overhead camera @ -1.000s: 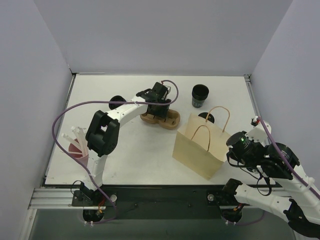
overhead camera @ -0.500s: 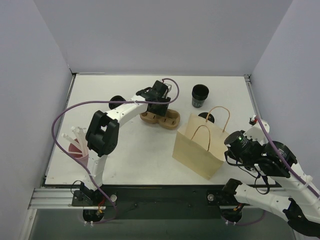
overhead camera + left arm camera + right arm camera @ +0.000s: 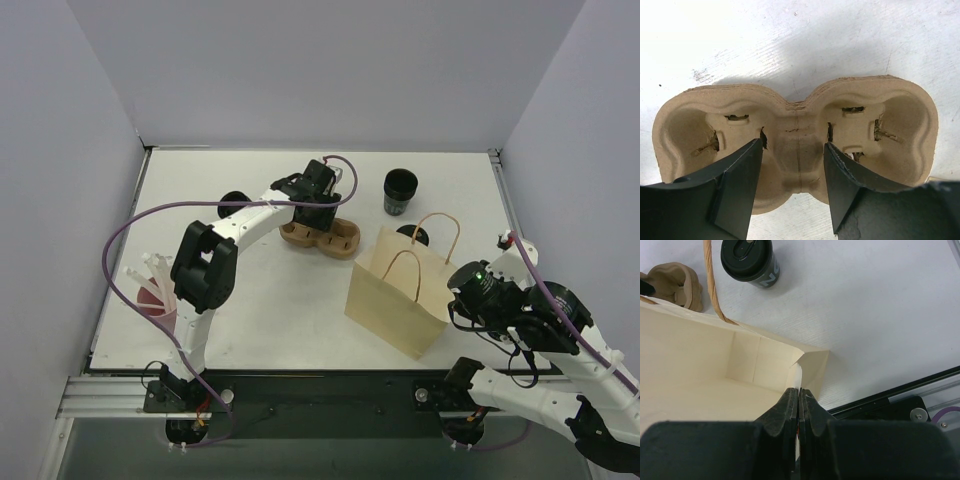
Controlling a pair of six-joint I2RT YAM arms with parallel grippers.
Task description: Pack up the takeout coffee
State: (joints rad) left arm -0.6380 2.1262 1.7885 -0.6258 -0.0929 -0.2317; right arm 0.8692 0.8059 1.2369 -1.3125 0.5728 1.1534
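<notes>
The takeout coffee [image 3: 747,259], a small black cup with a black lid, stands on the table behind the paper bag [image 3: 700,360]. In the top view only its lid [image 3: 413,234] shows past the bag [image 3: 395,300]. My right gripper [image 3: 799,392] is shut on the bag's near right rim, also in the top view [image 3: 455,303]. The brown pulp carrier [image 3: 865,107] lies at mid-table [image 3: 340,240], both wells empty. My left gripper [image 3: 794,145] hangs over it [image 3: 318,208], open, one finger on each side of the centre ridge.
A stack of lidless black cups [image 3: 400,190] stands at the back, right of the carrier. A low black stack [image 3: 233,199] sits behind the left arm. A pink and white object [image 3: 155,295] lies at the table's left edge. Walls close in three sides.
My right wrist has edged slightly left, still on the bag's rim. The left arm has barely shifted over the carrier.
</notes>
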